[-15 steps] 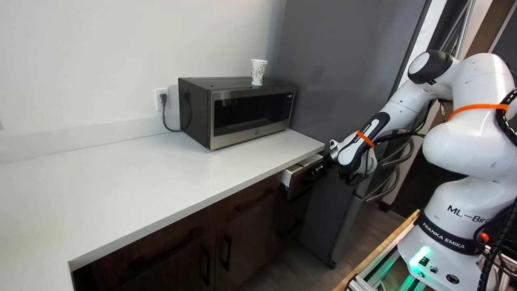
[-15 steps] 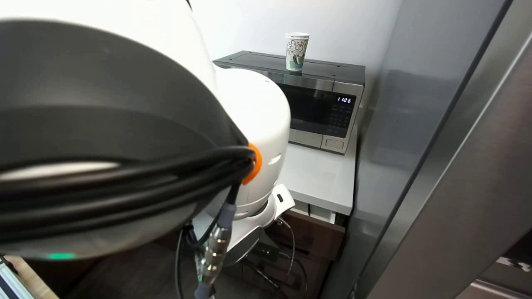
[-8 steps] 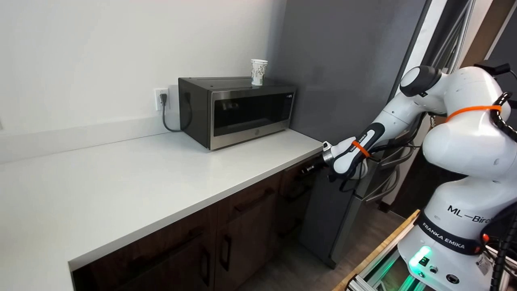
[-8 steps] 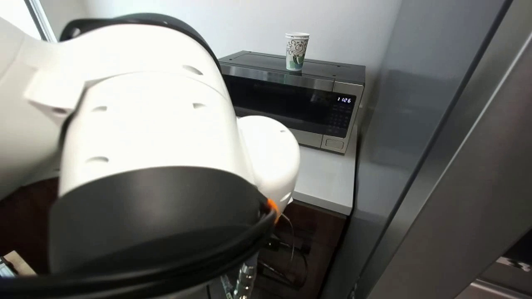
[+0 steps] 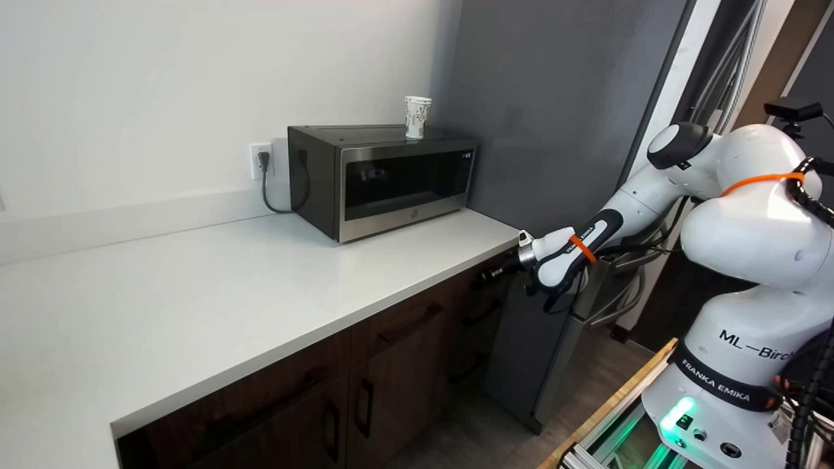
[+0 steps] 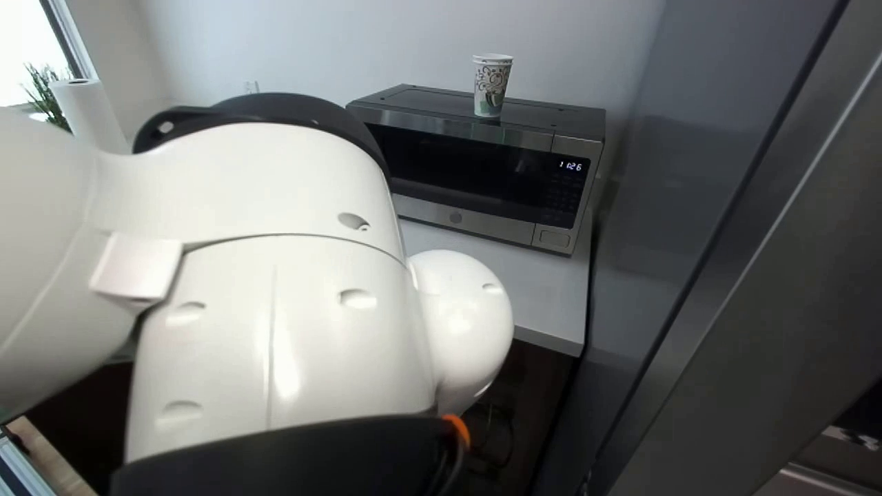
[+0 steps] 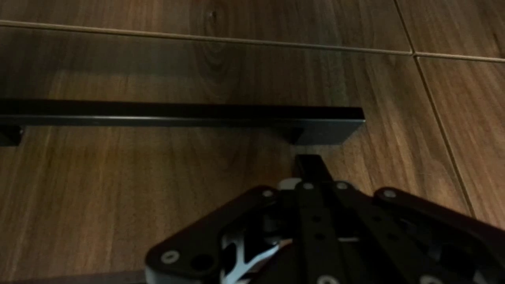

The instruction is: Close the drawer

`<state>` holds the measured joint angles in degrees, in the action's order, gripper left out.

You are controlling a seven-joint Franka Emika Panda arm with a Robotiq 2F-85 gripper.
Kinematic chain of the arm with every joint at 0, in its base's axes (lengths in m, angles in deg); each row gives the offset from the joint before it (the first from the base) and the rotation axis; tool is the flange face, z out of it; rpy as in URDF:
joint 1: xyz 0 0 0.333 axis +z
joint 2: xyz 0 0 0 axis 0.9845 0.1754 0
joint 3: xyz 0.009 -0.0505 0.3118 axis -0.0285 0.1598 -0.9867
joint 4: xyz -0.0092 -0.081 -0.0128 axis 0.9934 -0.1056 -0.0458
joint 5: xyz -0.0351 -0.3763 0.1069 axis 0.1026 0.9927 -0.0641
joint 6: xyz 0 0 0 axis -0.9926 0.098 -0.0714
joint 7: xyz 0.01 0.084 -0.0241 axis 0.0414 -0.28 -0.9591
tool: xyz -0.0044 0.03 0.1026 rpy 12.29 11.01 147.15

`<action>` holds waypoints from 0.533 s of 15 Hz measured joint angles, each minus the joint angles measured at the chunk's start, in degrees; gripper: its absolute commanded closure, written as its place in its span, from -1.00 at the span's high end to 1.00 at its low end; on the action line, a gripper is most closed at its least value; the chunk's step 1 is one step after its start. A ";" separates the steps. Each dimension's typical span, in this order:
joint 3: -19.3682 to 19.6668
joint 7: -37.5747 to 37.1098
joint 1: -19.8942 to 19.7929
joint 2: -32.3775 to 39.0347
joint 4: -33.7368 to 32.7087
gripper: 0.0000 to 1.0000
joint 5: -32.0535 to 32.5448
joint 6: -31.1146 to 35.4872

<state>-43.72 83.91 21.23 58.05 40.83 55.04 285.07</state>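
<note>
Drawer (image 7: pixel 177 177): closed, dark brown, level with adjoining panels (image 7: pixel 465 126); located under table (image 5: pixel 228 312), at end beside tall gray panel (image 5: pixel 541 111); partly hidden behind white arm (image 6: pixel 275 310) in an exterior view. Fitted with long black handle (image 7: pixel 181 113). Claw (image 7: pixel 313 167): clenched, close to handle in wrist view; cannot tell whether touching drawer. On table: microwave (image 5: pixel 404 185), topped with stacked patterned paper cups (image 6: pixel 491 86) in both exterior views; plugged into wall outlet (image 5: pixel 255 170).

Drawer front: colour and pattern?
Brown with streaky wood grain; the drawer front shows best in the wrist view.
</note>
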 measured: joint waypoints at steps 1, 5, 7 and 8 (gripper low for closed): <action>0.08 0.00 0.08 -0.14 0.31 -0.54 -0.07 -0.02; 3.69 -2.88 3.42 -7.01 6.03 -0.06 -1.12 0.75; 4.37 -1.52 4.67 -13.18 11.00 0.25 -3.92 0.75; 4.81 -0.30 5.46 -16.33 13.41 0.39 -5.84 0.75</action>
<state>-38.91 83.61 26.69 41.72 54.24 49.20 285.82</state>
